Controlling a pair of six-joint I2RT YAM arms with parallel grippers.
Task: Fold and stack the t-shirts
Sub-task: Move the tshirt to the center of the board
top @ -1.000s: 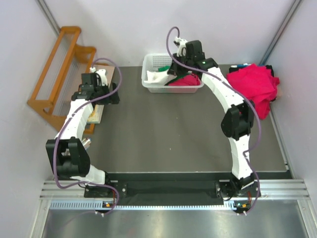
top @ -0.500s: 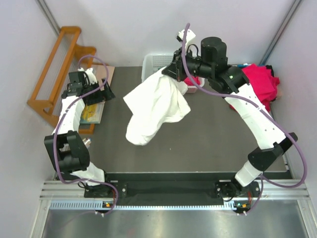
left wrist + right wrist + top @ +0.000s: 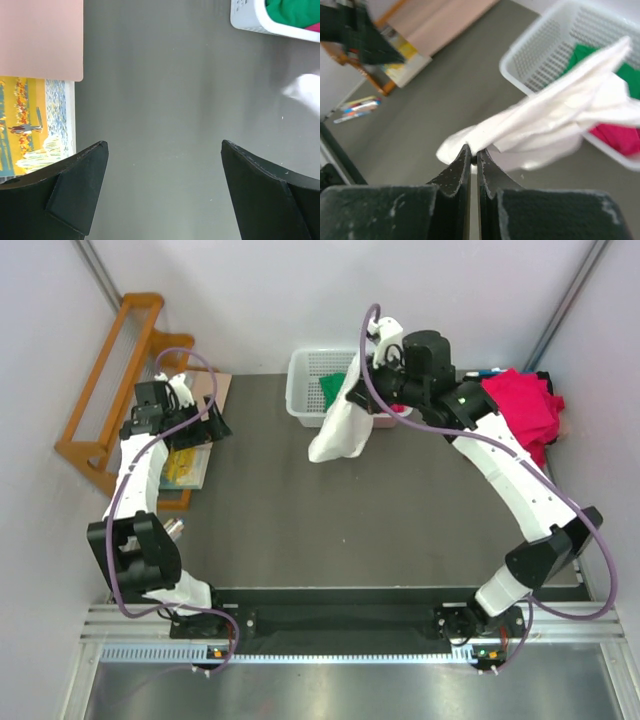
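Note:
My right gripper (image 3: 362, 372) is shut on the white t-shirt (image 3: 341, 427) and holds it in the air by the basket's front right; the cloth hangs bunched below the jaws. In the right wrist view the gripper (image 3: 473, 150) pinches a fold of the white t-shirt (image 3: 555, 120). A green t-shirt (image 3: 332, 386) and a crimson-pink one (image 3: 620, 137) lie in the white basket (image 3: 305, 368). A pile of crimson-pink t-shirts (image 3: 520, 415) lies at the back right. My left gripper (image 3: 165, 150) is open and empty over bare table at the left; it also shows in the top view (image 3: 217, 425).
A picture book (image 3: 35, 125) and a pink board (image 3: 42, 37) lie at the table's left edge. An orange wooden rack (image 3: 110, 390) stands beyond them. The basket's corner (image 3: 250, 17) shows in the left wrist view.
The right arm lifted the white t-shirt out of the basket, swung it out over the table, then drew it back toward the basket, where it hangs bunched. The left arm barely moved.

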